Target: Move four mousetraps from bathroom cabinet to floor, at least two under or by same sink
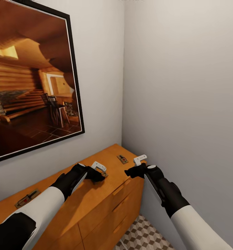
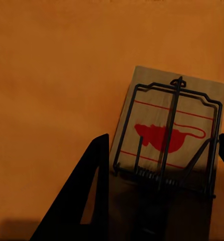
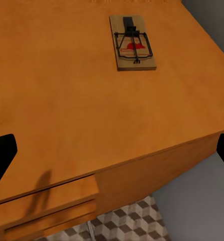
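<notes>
Three mousetraps lie flat on top of the orange-brown cabinet [image 1: 95, 205]. One mousetrap [image 1: 122, 159] sits near the cabinet's far right corner, another [image 1: 27, 198] lies far left, and the third [image 1: 104, 173] is at my left gripper [image 1: 97, 172]. In the left wrist view that mousetrap [image 2: 170, 138] lies between my open fingers [image 2: 87, 186], which stand on either side of it just above the cabinet top. My right gripper [image 1: 132, 171] hovers open over the cabinet's front edge, short of the corner mousetrap [image 3: 133, 44]. The patterned bathroom floor [image 1: 144, 236] lies below.
A large framed picture [image 1: 33, 80] hangs on the wall behind the cabinet. A plain grey wall [image 1: 186, 104] closes the corner right beside the cabinet's right end. Drawer fronts with bar handles [image 1: 121, 187] face me.
</notes>
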### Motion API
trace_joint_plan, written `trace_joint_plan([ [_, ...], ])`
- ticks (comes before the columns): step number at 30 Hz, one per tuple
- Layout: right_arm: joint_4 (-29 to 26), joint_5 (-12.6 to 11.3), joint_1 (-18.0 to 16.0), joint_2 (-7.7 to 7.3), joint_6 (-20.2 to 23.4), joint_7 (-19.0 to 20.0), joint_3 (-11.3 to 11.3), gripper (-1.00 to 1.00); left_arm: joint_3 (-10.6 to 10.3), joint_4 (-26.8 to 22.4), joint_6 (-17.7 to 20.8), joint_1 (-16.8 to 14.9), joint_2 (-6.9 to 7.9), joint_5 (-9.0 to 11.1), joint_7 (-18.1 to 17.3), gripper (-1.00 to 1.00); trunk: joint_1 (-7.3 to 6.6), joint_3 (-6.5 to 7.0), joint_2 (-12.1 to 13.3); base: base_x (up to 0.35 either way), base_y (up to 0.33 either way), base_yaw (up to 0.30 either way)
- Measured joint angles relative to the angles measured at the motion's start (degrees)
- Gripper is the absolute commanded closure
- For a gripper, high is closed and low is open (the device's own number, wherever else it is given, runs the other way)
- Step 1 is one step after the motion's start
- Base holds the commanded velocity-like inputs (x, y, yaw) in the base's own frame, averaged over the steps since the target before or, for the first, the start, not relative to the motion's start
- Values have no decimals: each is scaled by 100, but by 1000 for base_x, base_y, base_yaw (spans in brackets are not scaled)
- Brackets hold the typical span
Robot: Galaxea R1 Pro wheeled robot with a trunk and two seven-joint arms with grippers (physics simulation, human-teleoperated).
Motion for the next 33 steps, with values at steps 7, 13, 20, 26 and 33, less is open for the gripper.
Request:
trace_joint_plan([
  [7, 0, 0, 0, 0, 0, -2, 0, -100, -3, 0, 0, 0, 0, 0, 3, 100, -154, 126, 281, 0, 0, 0],
  [13, 0, 0, 0, 0, 0, 0, 1, -100, -3, -2, 0, 0, 0, 0, 4, 100, -286, 234, 522, 0, 0, 0],
  [20, 0, 0, 0, 0, 0, -2, 2, -100, -6, -5, 7, 0, -10, 0, 4, 100, -440, 360, 803, 0, 0, 0],
  [26, 0, 0, 0, 0, 0, -1, 5, -100, -4, -8, 140, 0, -16, 0, 4, 100, -571, 468, 1044, -8, 0, 0],
  [33, 0, 0, 0, 0, 0, -2, 1, -100, -1, -9, 185, 1, -4, 0, 5, 100, -725, 594, 1326, -92, -69, 0],
])
